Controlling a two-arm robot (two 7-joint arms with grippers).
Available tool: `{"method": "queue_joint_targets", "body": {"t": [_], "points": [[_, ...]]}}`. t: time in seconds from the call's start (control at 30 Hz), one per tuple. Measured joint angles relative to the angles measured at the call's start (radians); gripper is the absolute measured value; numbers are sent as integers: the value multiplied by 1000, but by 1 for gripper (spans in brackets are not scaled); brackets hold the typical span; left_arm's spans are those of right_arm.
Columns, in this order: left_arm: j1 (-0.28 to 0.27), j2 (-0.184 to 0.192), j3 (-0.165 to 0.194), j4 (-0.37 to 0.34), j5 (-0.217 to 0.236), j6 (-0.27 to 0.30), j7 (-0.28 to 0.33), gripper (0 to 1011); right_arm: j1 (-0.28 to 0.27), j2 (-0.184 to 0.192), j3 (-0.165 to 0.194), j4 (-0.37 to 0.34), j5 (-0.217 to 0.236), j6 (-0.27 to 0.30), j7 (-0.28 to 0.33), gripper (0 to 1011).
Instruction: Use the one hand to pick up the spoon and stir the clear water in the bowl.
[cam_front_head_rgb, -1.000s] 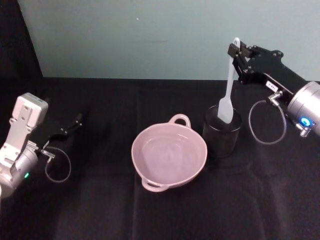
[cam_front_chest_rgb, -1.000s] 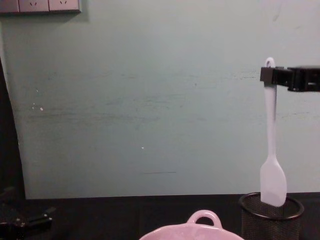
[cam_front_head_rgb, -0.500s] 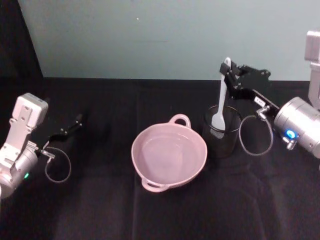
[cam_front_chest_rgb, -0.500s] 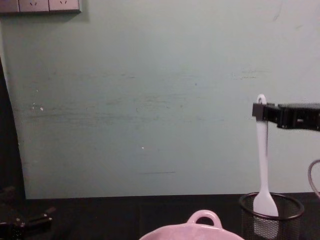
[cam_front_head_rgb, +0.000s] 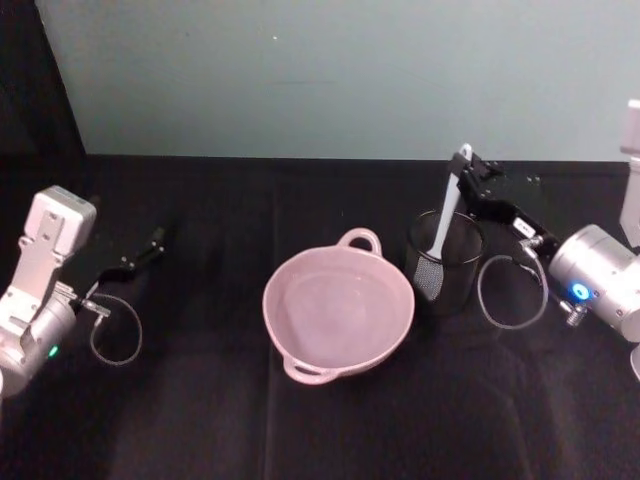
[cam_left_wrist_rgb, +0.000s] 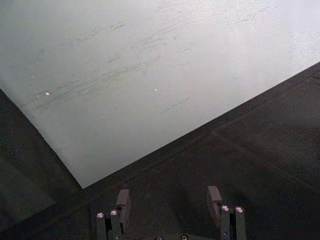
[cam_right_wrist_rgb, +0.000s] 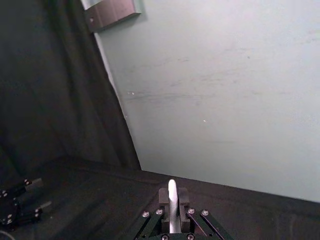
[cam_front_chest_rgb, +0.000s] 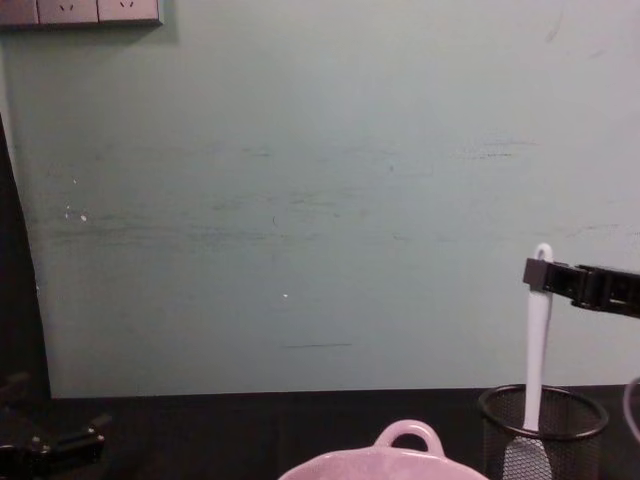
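A black-draped counter carries a pale pink bowl at its middle, with a black mesh cup just beside it on the robot's right. The right hand is clenched on the top of the white spoon, whose flat head sits down inside the cup. The left hand rests released and empty on the counter, well apart from the bowl.

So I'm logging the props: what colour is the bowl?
Pale pink and glossy; the bowl shows best in the head view.
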Motion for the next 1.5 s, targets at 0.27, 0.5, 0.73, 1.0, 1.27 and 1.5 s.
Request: {"method": "queue_joint_targets", "body": {"t": [0.27, 0.5, 0.73, 1.0, 1.27, 1.5], "points": [[0, 0, 0, 0, 0, 0, 0, 1011, -16, -25, 46, 56, 120, 6, 3, 113], [0, 0, 0, 0, 0, 0, 0, 1011, -26, -44, 92, 101, 221, -9, 15, 273], [0, 0, 0, 0, 0, 0, 0, 1011, -52, -38, 127, 115, 277, -26, 6, 497], [0, 0, 0, 0, 0, 0, 0, 1011, -88, -6, 137, 120, 313, -19, -14, 756], [0, 0, 0, 0, 0, 0, 0, 1011, -174, 89, 120, -48, 278, 45, -94, 977], [0, 0, 0, 0, 0, 0, 0, 1011, -253, 197, 125, -179, 212, 125, -203, 1002]]}}
